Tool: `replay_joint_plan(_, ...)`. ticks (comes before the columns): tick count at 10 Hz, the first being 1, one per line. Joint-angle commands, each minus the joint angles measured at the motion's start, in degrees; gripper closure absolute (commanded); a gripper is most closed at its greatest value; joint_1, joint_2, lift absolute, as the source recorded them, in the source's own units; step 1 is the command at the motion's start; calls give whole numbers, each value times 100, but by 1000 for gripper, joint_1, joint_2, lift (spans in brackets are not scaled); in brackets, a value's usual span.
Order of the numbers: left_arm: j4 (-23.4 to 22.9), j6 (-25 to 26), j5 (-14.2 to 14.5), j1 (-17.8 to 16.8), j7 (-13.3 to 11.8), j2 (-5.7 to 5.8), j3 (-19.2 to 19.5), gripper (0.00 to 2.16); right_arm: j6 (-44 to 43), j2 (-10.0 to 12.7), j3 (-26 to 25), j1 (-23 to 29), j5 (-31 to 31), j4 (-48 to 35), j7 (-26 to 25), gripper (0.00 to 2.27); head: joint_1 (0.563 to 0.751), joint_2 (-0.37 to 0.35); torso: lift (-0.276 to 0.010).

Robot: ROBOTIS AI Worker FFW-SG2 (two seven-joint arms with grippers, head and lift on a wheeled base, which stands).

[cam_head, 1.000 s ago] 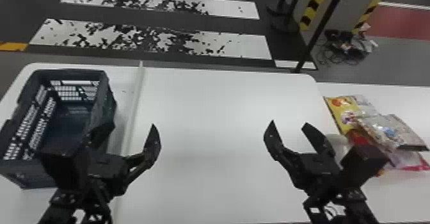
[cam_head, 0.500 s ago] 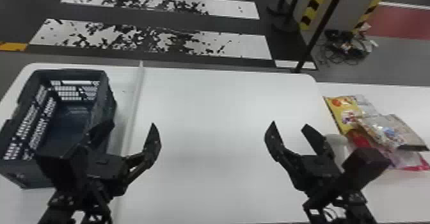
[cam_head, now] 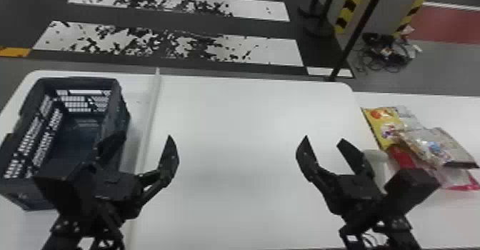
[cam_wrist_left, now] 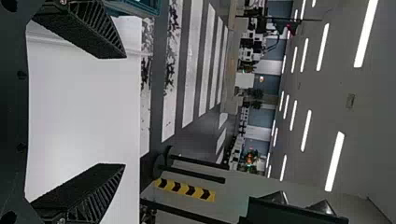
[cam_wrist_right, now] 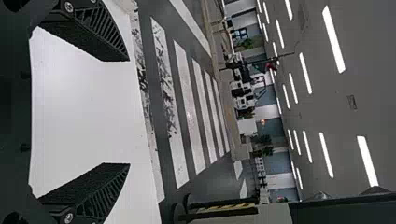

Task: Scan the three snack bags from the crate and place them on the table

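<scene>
Snack bags [cam_head: 434,147]: three, overlapping, right. Crate [cam_head: 119,120]: one, left. Left claw [cam_head: 142,138], right claw [cam_head: 324,140]: wide open, empty.

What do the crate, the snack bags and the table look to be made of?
Crate: probably rigid plastic, dark and fairly matt, going by its slotted walls.
Bags: shiny film, likely plastic, from the creases and pale glints.
Table: smooth, white, evenly coloured top; laminate or plastic, I can't tell which.

Ceiling strip lights [cam_wrist_left: 366,33] glow white — soft glare spreads across the table [cam_head: 235,124].
</scene>
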Motion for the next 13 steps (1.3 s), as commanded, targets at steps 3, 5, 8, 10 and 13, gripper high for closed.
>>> replay_joint_plan(3,1,-3,0,8,8,0,-4,33,0,5,13,1,8,-2,8,87,695,-125,-62)
replay_joint_plan(5,1,-3,18,-1,8,0,5,33,17,5,21,1,-1,-2,26,90,695,-124,-62)
replay_joint_plan(8,10,-3,27,-10,8,0,5,33,0,-4,4,1,-27,-2,87,90,695,-122,-62)
replay_joint_plan(10,1,-3,27,-10,8,0,-4,33,-18,-4,-14,9,-36,-20,105,90,695,-121,-62)
replay_joint_plan(13,-8,-3,27,-1,8,0,-4,33,-194,-4,-5,62,-36,-20,114,93,695,-124,-62)
